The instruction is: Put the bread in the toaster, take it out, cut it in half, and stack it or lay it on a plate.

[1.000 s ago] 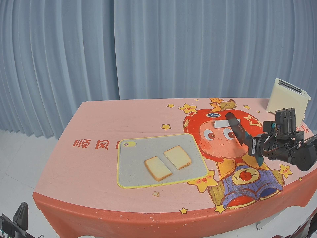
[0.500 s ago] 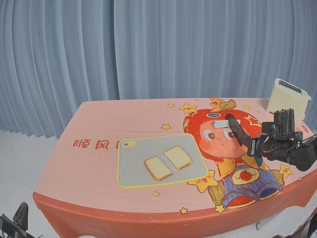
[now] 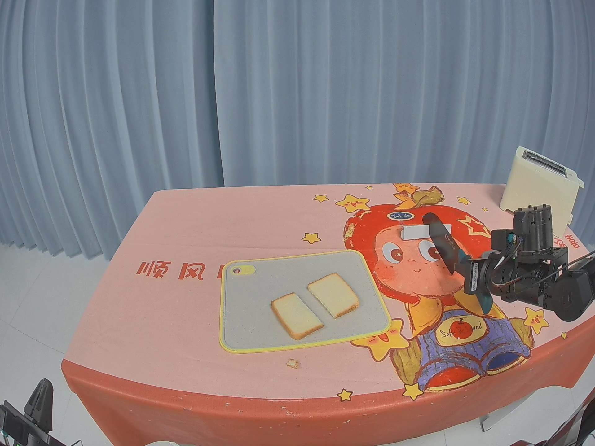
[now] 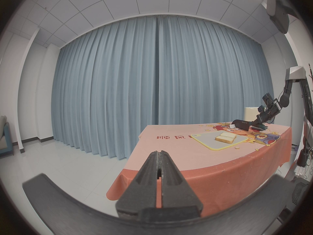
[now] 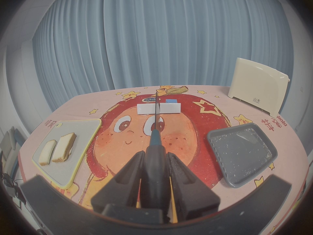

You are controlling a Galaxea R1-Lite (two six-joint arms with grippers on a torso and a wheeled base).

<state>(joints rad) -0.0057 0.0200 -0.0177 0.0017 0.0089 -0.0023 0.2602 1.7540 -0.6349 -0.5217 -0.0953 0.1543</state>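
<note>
Stretching wide under its pink cartoon cloth, the bench [image 3: 186, 230] is carrying everything. The cream toaster [image 3: 538, 187] is standing upright at the 2 o'clock corner, close to the far edge. The grey, yellow-rimmed cutting board [image 3: 248, 317] is lying towards 7 o'clock from the bench's middle, with a narrow strip of cloth running between it and the near edge and a broad stretch reaching from it to the far edge at 12 o'clock. A dark tray [image 5: 243, 150] is sitting near the toaster, at 3 o'clock from the board.

The right gripper [image 5: 155, 160] is hanging above the cloth at 3 o'clock from the board, pinching the handle of a knife [image 3: 441, 236] whose blade is pointing towards 11 o'clock. The left gripper [image 4: 159, 167] is waiting low off the bench's 8 o'clock corner, its fingers pressed together on nothing.

Two bread halves [image 3: 297, 315] [image 3: 333, 295] are lying flat side by side on the board, slightly apart. A white rest [image 5: 145, 108] is lying beneath the front part of the knife's blade. A crumb [image 3: 292, 362] is sitting just off the board's near edge at 6 o'clock.
</note>
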